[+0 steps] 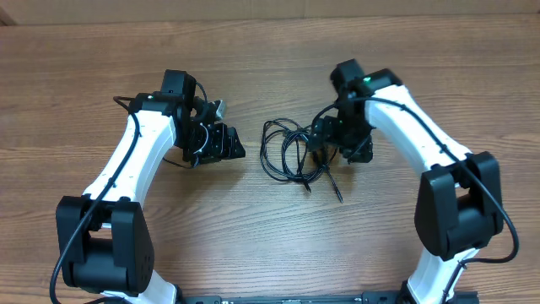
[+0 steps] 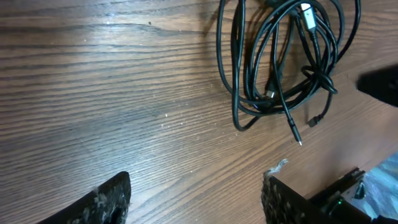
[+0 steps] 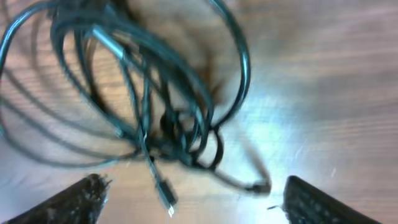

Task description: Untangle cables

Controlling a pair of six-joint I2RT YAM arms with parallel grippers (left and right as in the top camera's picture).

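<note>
- Cables point(image 1: 289, 152) sit in the middle of the overhead frame on the wooden table point(image 1: 101, 51), all one messy bundle of loops; right gripper point(image 1: 325, 143) is right at the bundle's right edge, left gripper point(image 1: 229, 145) is off to the left, apart from it
- biggest risk imo: the right gripper is over the spot where several strands cross; if it closes there it probably pinches two or three at once, and any pull just tightens the snarl or drags the whole bundle along
- nothing pins the bundle down either; the left gripper's jaws are spread wide over bare wood with nothing between them, so a one-sided pull likely slides everything instead of separating it
- right gripper is spread wide too, nothing between its fingers; the right wrist frame is blurry, so I can't tell whether it touches the cords
- thin strands could slip out of a grip; the small plug ends point(image 2: 314, 121) could snag inside a loop on the way out
- looks-wise: thin black cords in several overlapping oval loops, a crossing cluster low in the bundle; a couple of loose ends poke out toward the bottom of the overhead frame
</note>
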